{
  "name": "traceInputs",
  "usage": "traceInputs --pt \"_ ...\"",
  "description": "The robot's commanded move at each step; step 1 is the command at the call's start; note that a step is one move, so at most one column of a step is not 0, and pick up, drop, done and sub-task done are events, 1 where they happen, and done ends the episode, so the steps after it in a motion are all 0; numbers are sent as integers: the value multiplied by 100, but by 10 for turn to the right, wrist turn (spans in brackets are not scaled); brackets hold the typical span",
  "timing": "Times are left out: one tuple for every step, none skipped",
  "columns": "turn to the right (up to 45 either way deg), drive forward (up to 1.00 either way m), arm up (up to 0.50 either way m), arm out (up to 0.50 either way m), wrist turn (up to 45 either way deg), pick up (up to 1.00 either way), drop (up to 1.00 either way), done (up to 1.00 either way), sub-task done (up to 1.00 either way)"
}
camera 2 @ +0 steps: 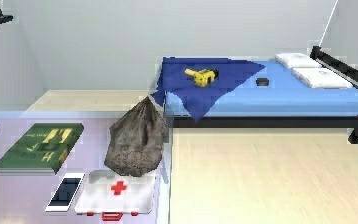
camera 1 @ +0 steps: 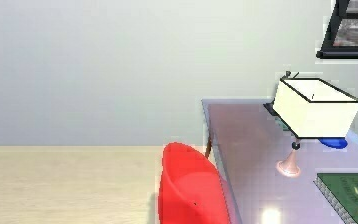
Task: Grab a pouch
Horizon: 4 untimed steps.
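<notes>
A pale lilac desk [camera 2: 87, 165] stands near a blue-covered bed [camera 2: 287, 100]. The mottled brown cloth pouch [camera 2: 137, 140] sits upright at the desk's edge. A small yellow object [camera 2: 199, 75] on the bed is hard to make out. I cannot tell the claw's state.

walls: pale grey wall [camera 1: 107, 70] | floor: light wood floor [camera 2: 267, 180] | near: lavender surface [camera 1: 249, 140] with white-shaded lamp [camera 1: 312, 105], red chair [camera 1: 192, 185] at its left | far right: bed [camera 2: 287, 100], blue cover, white pillows [camera 2: 305, 66], dark frame
</notes>
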Motion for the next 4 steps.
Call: traceInputs --pt "0 0 38 0 0 0 0 0 0" --pt "0 0 0 30 0 0 0 0 0" --pt "0 0 0 0 450 0 0 0 0" --pt "0 0 0 0 450 0 0 0 0"
